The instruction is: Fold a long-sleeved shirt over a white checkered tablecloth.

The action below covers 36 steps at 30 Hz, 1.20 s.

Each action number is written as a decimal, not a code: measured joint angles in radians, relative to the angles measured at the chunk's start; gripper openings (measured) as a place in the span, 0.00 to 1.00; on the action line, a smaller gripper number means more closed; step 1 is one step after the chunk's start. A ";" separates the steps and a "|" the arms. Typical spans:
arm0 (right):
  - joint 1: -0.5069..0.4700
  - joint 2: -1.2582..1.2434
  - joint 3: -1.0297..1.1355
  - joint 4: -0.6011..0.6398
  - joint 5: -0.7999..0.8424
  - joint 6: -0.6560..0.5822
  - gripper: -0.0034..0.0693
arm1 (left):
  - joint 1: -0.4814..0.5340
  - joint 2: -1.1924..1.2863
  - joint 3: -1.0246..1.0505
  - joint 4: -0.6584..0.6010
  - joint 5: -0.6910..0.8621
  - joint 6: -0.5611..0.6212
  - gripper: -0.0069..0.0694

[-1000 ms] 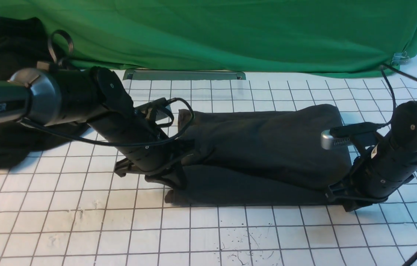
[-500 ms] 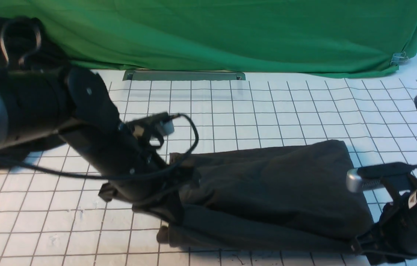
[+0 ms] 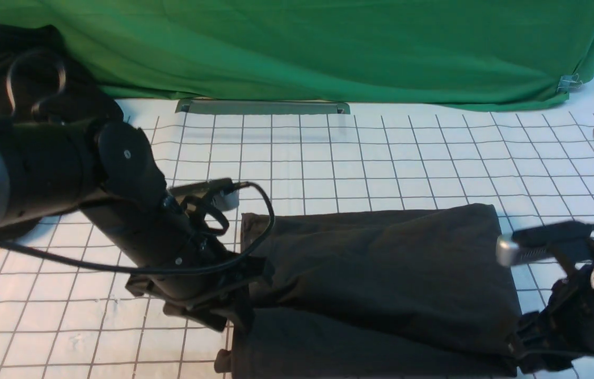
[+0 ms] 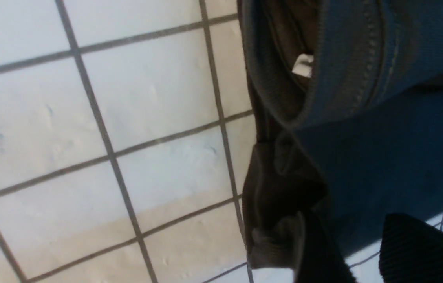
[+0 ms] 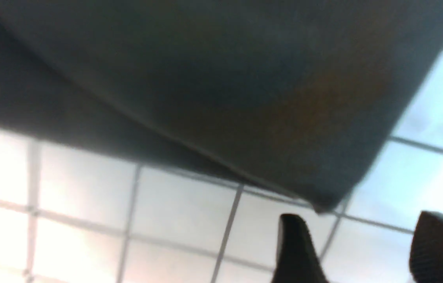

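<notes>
Shirt bundle (image 3: 381, 279) is now sitting nearer the robot than a sec ago; both arms have dragged it fwd and are letting go. L gripper (image 4: 355, 251) is showing jaws apart at the collar end, cloth lying between them but not pinched. R gripper (image 5: 363, 247) is spread too, just off the hem corner. You're handling a soft, light, limp knit on the checkered tablecloth (image 3: 328, 152); it's folded in layers. Pinch the doubled edges or corners, not the slack middle.

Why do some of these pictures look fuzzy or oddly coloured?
Front view: right arm's camera smeared, grid sharp. Left wrist view: crisp, but the shirt looks bluish. Right wrist view: all soft, the tablecloth glaring white.
</notes>
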 joint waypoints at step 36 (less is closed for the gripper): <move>0.000 -1.273 0.284 -0.042 -0.471 -0.120 0.07 | 0.001 -0.060 -0.309 0.136 0.158 0.021 0.21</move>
